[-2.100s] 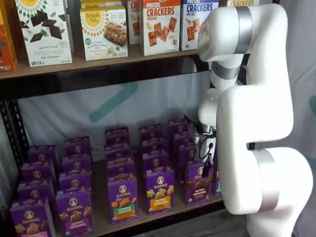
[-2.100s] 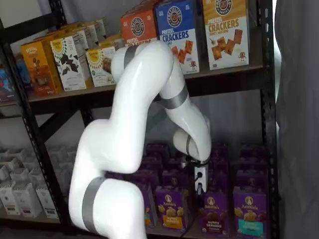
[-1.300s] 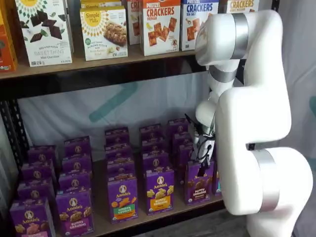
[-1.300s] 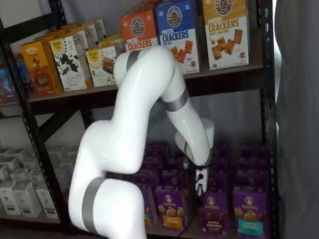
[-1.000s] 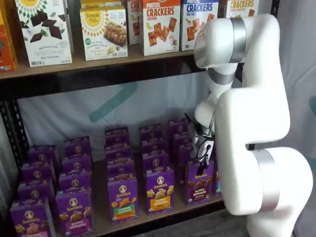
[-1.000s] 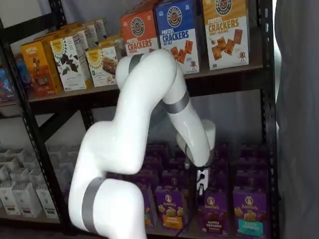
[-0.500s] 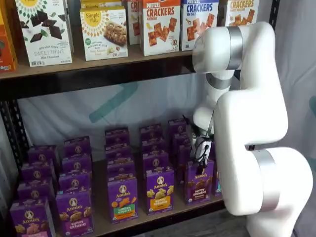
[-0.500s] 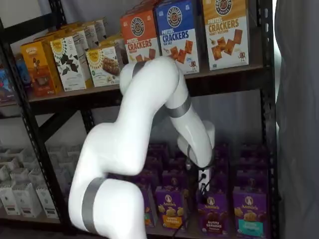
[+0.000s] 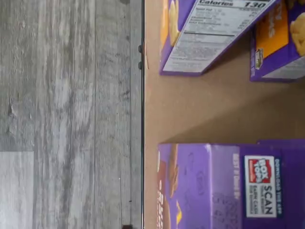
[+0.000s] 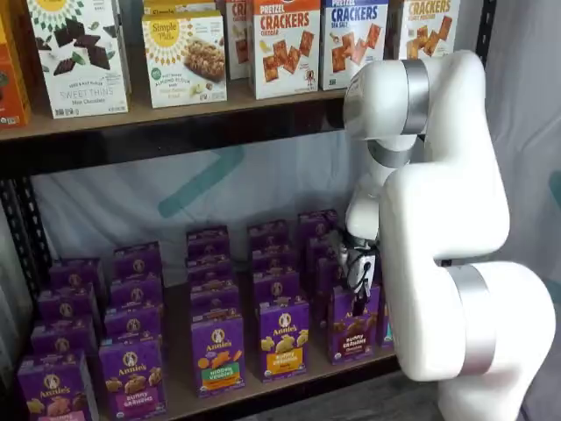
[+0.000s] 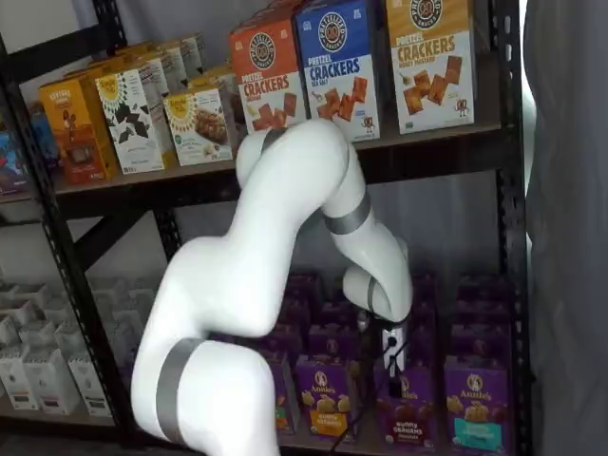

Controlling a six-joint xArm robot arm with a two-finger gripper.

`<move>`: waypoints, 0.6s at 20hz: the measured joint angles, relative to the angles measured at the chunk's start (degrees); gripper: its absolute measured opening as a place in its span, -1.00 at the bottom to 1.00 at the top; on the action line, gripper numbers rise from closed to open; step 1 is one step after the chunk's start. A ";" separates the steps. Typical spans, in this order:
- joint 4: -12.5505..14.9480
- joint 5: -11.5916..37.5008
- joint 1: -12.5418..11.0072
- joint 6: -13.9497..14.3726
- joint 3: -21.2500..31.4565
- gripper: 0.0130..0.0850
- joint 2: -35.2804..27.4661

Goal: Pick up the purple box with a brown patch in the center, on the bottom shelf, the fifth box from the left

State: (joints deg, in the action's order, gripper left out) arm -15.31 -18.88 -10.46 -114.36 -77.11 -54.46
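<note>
The purple box (image 10: 353, 331) stands upright at the front of the bottom shelf (image 10: 175, 390), with dark brown cookies at its centre; it shows in both shelf views (image 11: 407, 410). My gripper (image 10: 358, 296) hangs straight down close by it, fingers below the carton's upper edge (image 11: 390, 366). The jaws stand wide with nothing clamped between them. In the wrist view a purple carton top (image 9: 228, 186) with a Box Tops label lies close below, on the brown deck (image 9: 205, 109).
Rows of purple cartons flank it: one with an orange band (image 10: 283, 340) to its left, one with a teal band (image 11: 473, 415) to its right. The upper deck beam (image 10: 175, 132) carries cracker boxes. A black rack post (image 11: 514, 237) stands right. Grey plank floor (image 9: 71, 114) lies before the shelf edge.
The gripper has come down and slightly right, closing in on the purple box. The arm's upper joint has sunk lower. The boxes have not moved.
</note>
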 joint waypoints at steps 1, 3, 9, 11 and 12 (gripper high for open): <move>0.06 0.23 0.01 0.05 -0.10 1.00 -0.23; 0.68 0.94 0.05 0.60 -0.13 1.00 -0.61; 6.68 2.47 -0.22 5.79 -0.03 1.00 -1.31; 8.15 2.61 -0.26 7.12 -0.04 1.00 -1.42; 8.57 2.53 -0.26 7.52 -0.10 1.00 -1.45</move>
State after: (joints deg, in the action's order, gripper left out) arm -6.74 -16.35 -10.72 -106.84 -77.21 -55.91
